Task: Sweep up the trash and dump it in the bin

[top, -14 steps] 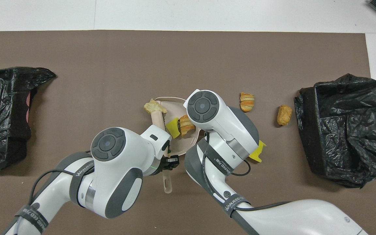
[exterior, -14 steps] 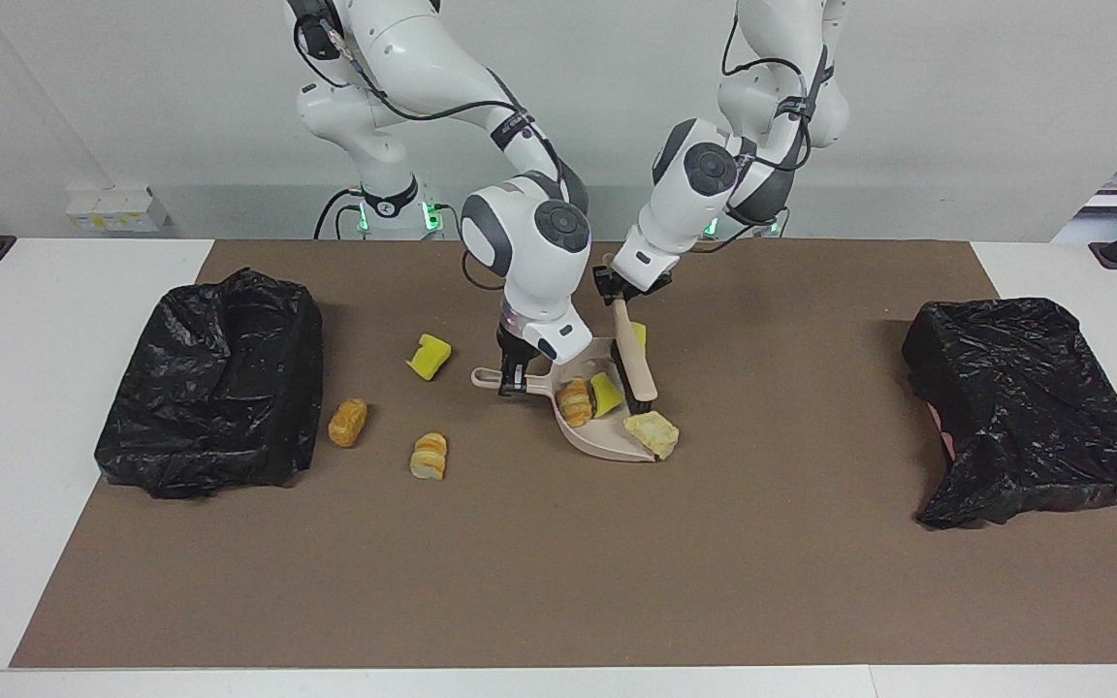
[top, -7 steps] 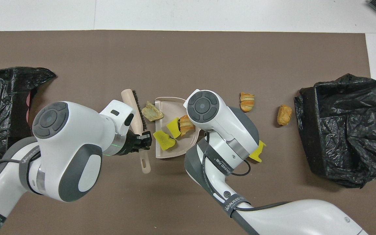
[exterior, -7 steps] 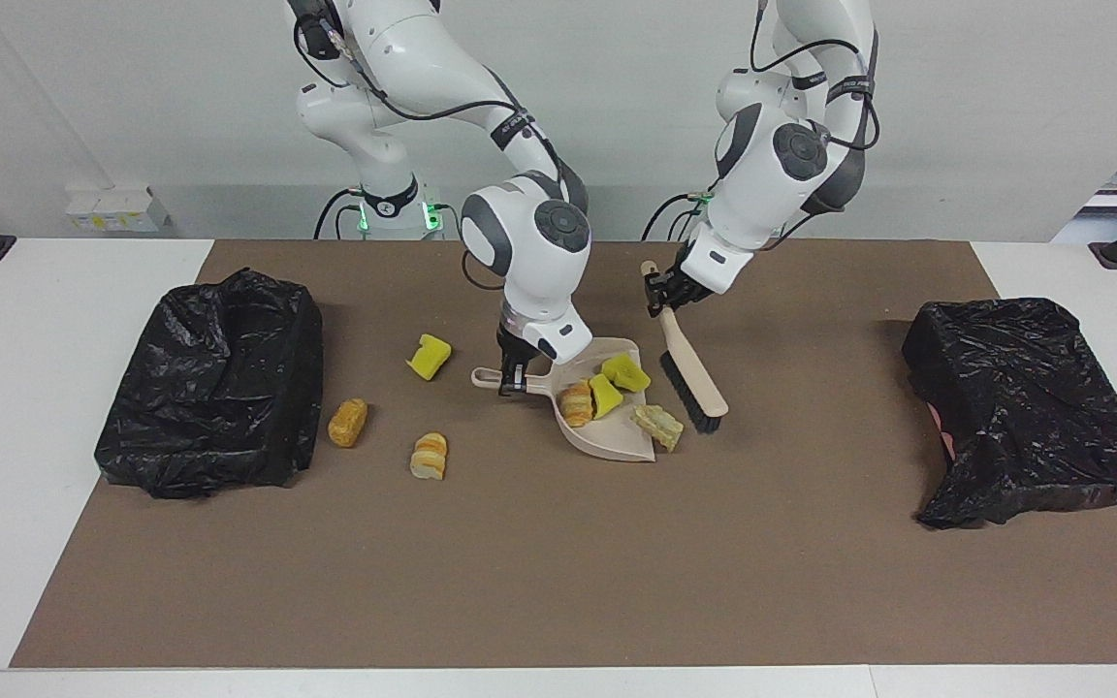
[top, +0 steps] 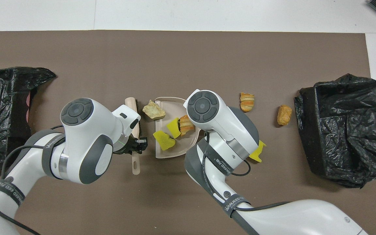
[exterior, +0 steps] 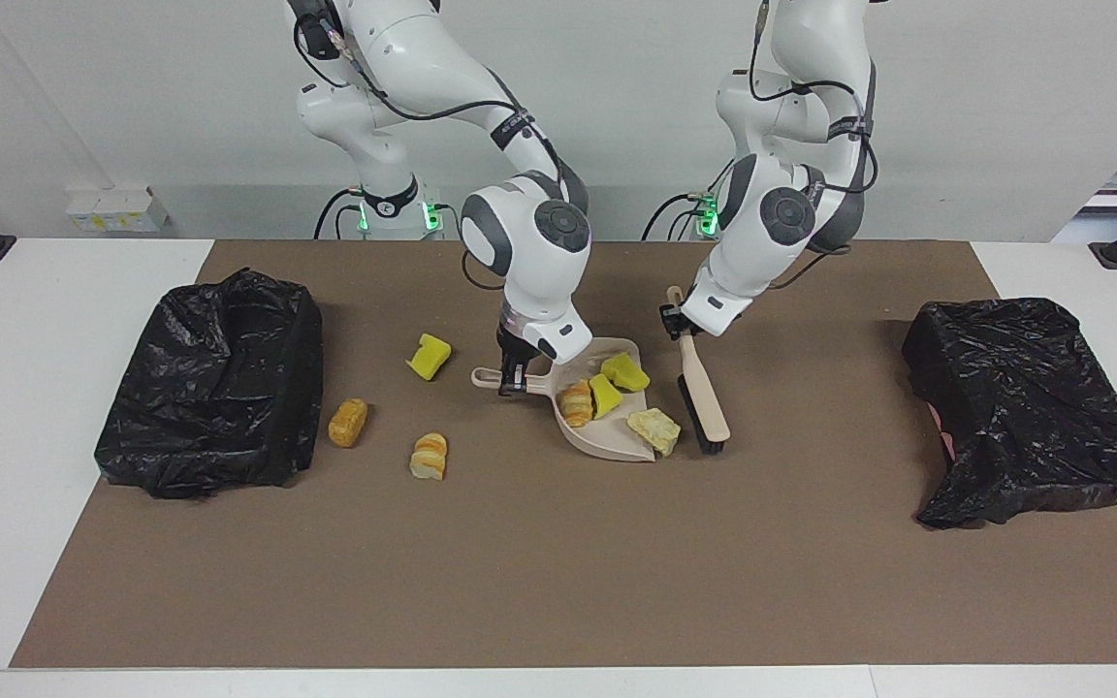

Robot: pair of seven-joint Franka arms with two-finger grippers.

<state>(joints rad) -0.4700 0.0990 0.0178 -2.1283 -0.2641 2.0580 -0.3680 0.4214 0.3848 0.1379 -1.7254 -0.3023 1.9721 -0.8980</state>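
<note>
Here, the trash lies in seven small bits on the brown mat (exterior: pixel 558 582); four of them sit at the beige dustpan (exterior: pixel 607 441), near the middle of the table: a striped tan-and-orange bread-like chunk (exterior: pixel 575 401) and two bright yellow foam wedges (exterior: pixel 605 395) (exterior: pixel 624 371) rest inside the pan, while a paler, crusty bread chunk (exterior: pixel 654 429) sits at the pan's open lip, half on the mat; the other three lie on the mat toward the right arm's end: a yellow foam wedge (exterior: pixel 430 356) nearer to the robots, a golden-orange bread chunk (exterior: pixel 348 422) just beside the black-bagged bin (exterior: pixel 209 388), and a pale striped bread chunk (exterior: pixel 429 456) between that chunk and the pan; the foam is vivid and sharp-edged, the bread bits rounded and browned; the right gripper (exterior: pixel 512 376) is closed on the dustpan's handle (exterior: pixel 489 377), holding the pan flat on the mat; the left gripper (exterior: pixel 680 323) is clamped on the handle of the beige brush (exterior: pixel 704 397), which slants down with its dark bristles meeting the mat just beside the pan's lip and the crusty chunk; in the overhead view the brush (top: pixel 133 111) shows only partly under the left arm's wrist; a second black-bagged bin (exterior: pixel 1034 407) stands at the left arm's end, well apart from all the trash.
</note>
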